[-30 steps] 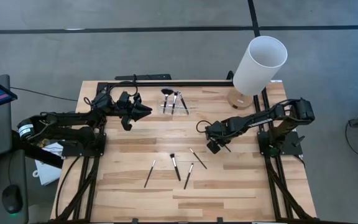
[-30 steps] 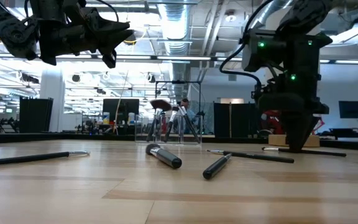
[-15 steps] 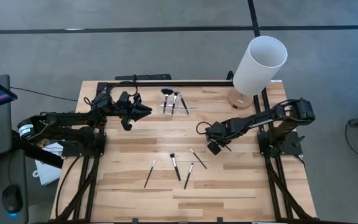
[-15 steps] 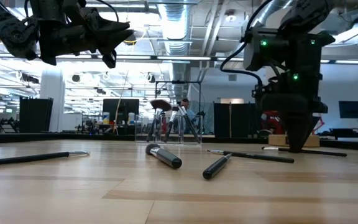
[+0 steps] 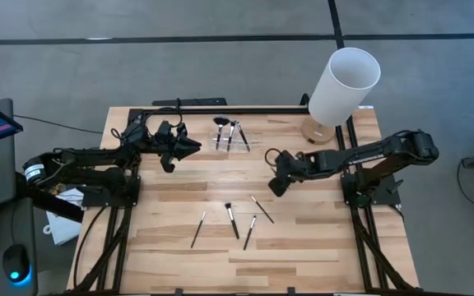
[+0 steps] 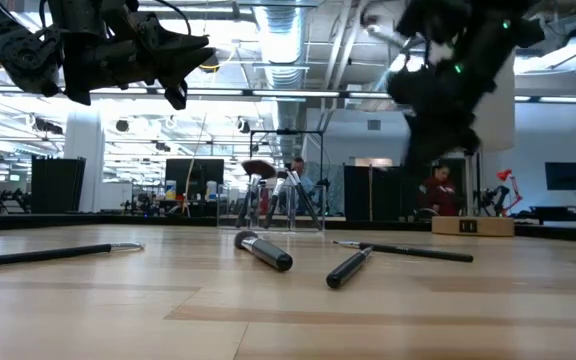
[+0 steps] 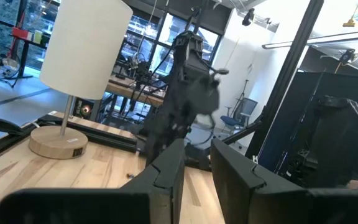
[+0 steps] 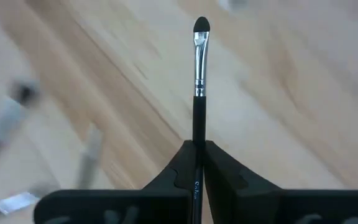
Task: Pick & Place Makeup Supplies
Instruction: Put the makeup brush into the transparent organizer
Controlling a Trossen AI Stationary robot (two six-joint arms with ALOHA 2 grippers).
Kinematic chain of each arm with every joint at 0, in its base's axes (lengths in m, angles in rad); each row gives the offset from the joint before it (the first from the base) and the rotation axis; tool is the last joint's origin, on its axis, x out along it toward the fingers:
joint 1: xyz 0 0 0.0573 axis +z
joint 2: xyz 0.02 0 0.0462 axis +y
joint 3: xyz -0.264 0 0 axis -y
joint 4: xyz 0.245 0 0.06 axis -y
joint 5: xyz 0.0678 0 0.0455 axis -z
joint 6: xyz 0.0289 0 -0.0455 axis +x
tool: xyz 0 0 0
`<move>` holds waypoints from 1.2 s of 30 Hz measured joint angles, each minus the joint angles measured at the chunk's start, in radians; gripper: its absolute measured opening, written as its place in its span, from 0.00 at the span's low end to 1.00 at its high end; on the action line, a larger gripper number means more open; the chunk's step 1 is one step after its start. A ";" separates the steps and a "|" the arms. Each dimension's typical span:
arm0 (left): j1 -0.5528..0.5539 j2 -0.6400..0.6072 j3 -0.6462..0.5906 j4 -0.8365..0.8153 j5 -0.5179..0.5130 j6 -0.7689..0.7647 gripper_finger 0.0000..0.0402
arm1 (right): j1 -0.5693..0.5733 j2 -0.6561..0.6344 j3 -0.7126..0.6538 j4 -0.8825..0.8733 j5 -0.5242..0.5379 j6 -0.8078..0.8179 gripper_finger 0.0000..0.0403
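My right gripper hangs above the table's middle right, shut on a slim black-handled makeup brush. Several more brushes lie flat on the wood near the middle front. Others stand in the small clear holder at the far middle. My left gripper waits in the air left of the holder, with a small bare gap between its fingers. My right gripper pinches the brush's black handle between its two fingers. The handle runs along the fingers, and the ferrule and small bristle tip stick out past the fingertips. The fingers slant down from above. The brush is clear of the table.
A tall white cylinder on a round wooden base stands at the far right corner. A black frame runs along the table's far edge and sides. Bare wood lies along the near edge and between the arms.
My right gripper has risen from the table with the brush and tipped from pointing steeply down toward a shallower slant. It has shifted a little toward the far left. The brush, which lay on the wood beneath it, now hangs clear of the table.
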 joint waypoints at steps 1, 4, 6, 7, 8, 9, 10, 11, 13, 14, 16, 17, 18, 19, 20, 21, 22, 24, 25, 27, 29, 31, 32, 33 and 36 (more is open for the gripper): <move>0.000 0.000 0.000 0.000 0.000 0.000 0.19 | 0.003 -0.008 0.000 0.054 0.018 -0.026 0.02; 0.000 0.000 0.000 0.000 0.000 0.000 0.19 | -0.005 -0.018 0.001 0.218 0.068 -0.117 0.03; 0.000 0.000 0.000 0.000 0.000 0.000 0.19 | -0.019 -0.009 0.001 0.326 0.104 -0.186 0.03; 0.000 0.000 0.000 0.000 0.000 0.000 0.19 | -0.028 0.001 0.001 0.382 0.121 -0.224 0.03; 0.000 0.000 0.000 0.000 0.000 0.000 0.19 | -0.039 0.017 0.002 0.450 0.138 -0.265 0.04; 0.000 0.000 0.000 0.000 0.000 0.000 0.19 | -0.050 0.035 0.003 0.513 0.149 -0.307 0.04; 0.000 0.000 0.000 0.000 0.000 0.000 0.19 | -0.064 0.055 0.003 0.577 0.155 -0.347 0.03; 0.000 0.000 0.000 0.000 0.000 0.000 0.19 | -0.080 0.080 0.003 0.661 0.156 -0.385 0.03; 0.000 0.000 0.000 0.000 0.000 0.000 0.19 | -0.112 0.129 0.003 0.800 0.154 -0.450 0.03; 0.000 0.000 0.000 0.000 0.000 0.000 0.19 | -0.129 0.157 0.003 0.871 0.151 -0.477 0.03; 0.000 0.000 0.000 0.000 0.000 0.000 0.19 | -0.164 0.211 0.007 0.961 0.149 -0.515 0.03; 0.000 0.000 0.000 0.000 0.000 0.000 0.19 | -0.182 0.236 0.010 0.986 0.149 -0.524 0.03; 0.000 0.000 0.000 0.000 0.000 0.000 0.19 | -0.200 0.260 0.016 1.012 0.148 -0.530 0.03; 0.000 0.000 0.000 0.000 0.000 0.001 0.19 | -0.215 0.283 0.019 1.030 0.147 -0.531 0.04; 0.000 0.000 0.000 0.000 0.000 0.005 0.19 | -0.230 0.303 0.022 1.046 0.148 -0.533 0.04; 0.000 0.000 0.000 0.000 0.000 0.013 0.19 | -0.242 0.324 0.027 1.062 0.147 -0.536 0.04; 0.000 0.000 0.000 0.000 0.000 0.022 0.19 | -0.253 0.340 0.027 1.073 0.145 -0.540 0.04; 0.000 0.000 0.000 0.000 0.000 0.030 0.19 | -0.269 0.370 0.028 1.110 0.143 -0.542 0.04; 0.000 0.000 0.000 0.000 0.000 0.030 0.19 | -0.275 0.382 0.028 1.122 0.140 -0.540 0.03; 0.000 0.000 0.000 0.000 0.000 0.031 0.19 | -0.284 0.400 0.028 1.138 0.129 -0.541 0.03; 0.000 0.000 0.000 0.000 0.000 0.031 0.19 | -0.292 0.410 0.028 1.150 0.124 -0.540 0.03; 0.000 0.000 0.000 0.000 0.000 0.031 0.19 | -0.299 0.413 0.029 1.151 0.122 -0.540 0.04; 0.000 0.000 0.000 0.000 0.000 0.031 0.19 | -0.301 0.413 0.029 1.158 0.121 -0.540 0.04; 0.000 0.000 0.000 0.000 0.000 0.031 0.19 | -0.304 0.413 0.029 1.170 0.121 -0.540 0.04; 0.000 0.000 0.000 0.000 0.000 0.031 0.19 | -0.311 0.413 0.029 1.181 0.113 -0.540 0.04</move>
